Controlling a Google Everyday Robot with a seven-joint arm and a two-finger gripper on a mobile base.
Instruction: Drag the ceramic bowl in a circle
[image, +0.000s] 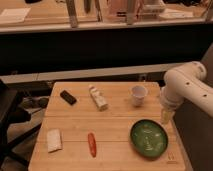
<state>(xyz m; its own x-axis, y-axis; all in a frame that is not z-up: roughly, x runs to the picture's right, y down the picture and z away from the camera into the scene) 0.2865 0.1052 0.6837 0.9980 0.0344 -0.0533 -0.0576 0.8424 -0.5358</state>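
Observation:
The ceramic bowl (149, 138) is green and round and sits on the wooden table (110, 150) near its front right corner. My white arm comes in from the right. My gripper (166, 116) hangs at the table's right edge, just above and to the right of the bowl's far rim, apart from it.
A white cup (138, 94) stands at the back right. A white bottle (98, 97) lies at the back middle, a black block (68, 97) at the back left. A red chili (92, 144) and a white packet (54, 140) lie at the front left. A dark chair (10, 115) stands left of the table.

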